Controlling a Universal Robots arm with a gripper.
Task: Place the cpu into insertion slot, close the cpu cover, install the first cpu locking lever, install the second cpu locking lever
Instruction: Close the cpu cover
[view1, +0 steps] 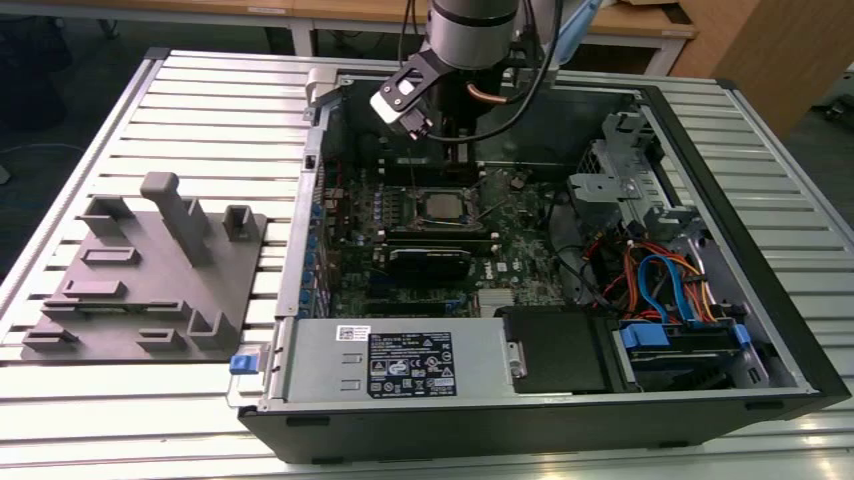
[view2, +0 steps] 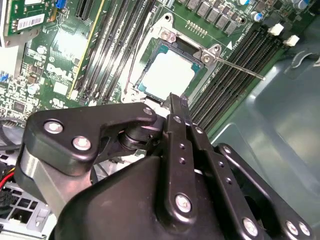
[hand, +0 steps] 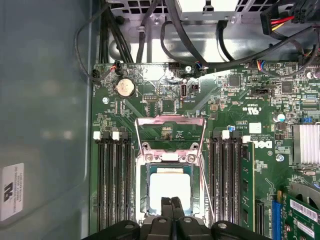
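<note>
Just below the closed hand (hand: 171, 202) lies the cpu (hand: 170, 184).

cpu (hand: 170, 186): there was one
hand (hand: 171, 201): there was one
computer case (view1: 561, 425): there was one
coin battery (hand: 125, 87): there was one
grey fixture plate (view1: 134, 300): there was one
</note>
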